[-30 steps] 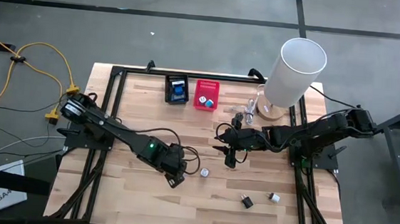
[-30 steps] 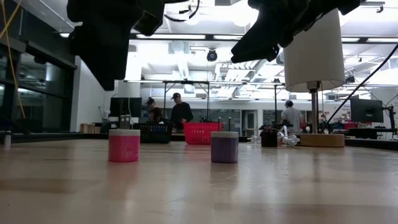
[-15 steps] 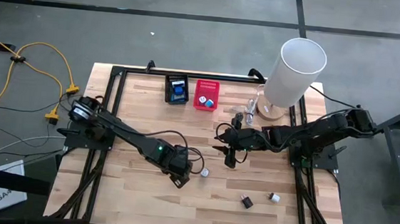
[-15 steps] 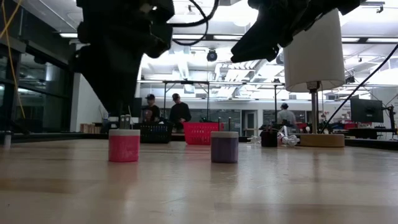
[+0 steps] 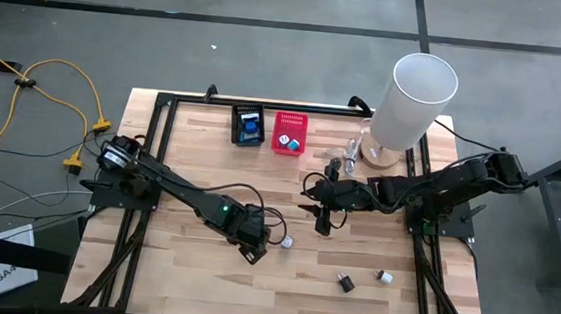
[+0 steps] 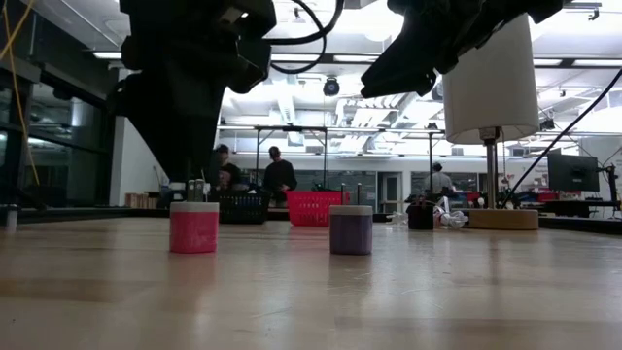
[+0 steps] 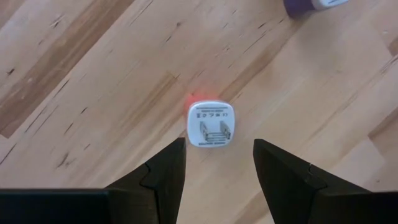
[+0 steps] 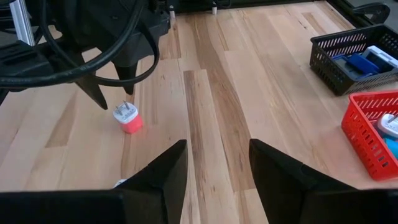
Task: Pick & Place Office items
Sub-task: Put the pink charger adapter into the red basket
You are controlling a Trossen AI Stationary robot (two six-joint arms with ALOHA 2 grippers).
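The left gripper point(image 7: 214, 165) hovers over a small pink plug adapter with a white top point(image 7: 210, 125), jaws parted on either side, not touching it; the adapter stands on the wooden tabletop point(image 5: 192, 255) near centre. The right gripper point(image 5: 322, 220), jaws apart and empty, hangs farther right.

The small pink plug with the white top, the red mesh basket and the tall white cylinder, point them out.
Small pink plug with white top point(image 8: 128, 119), right wrist view, pink body.
Red mesh basket point(image 5: 289, 134), high view, rim.
Tall white cylinder point(image 5: 412, 104), high view, side wall.
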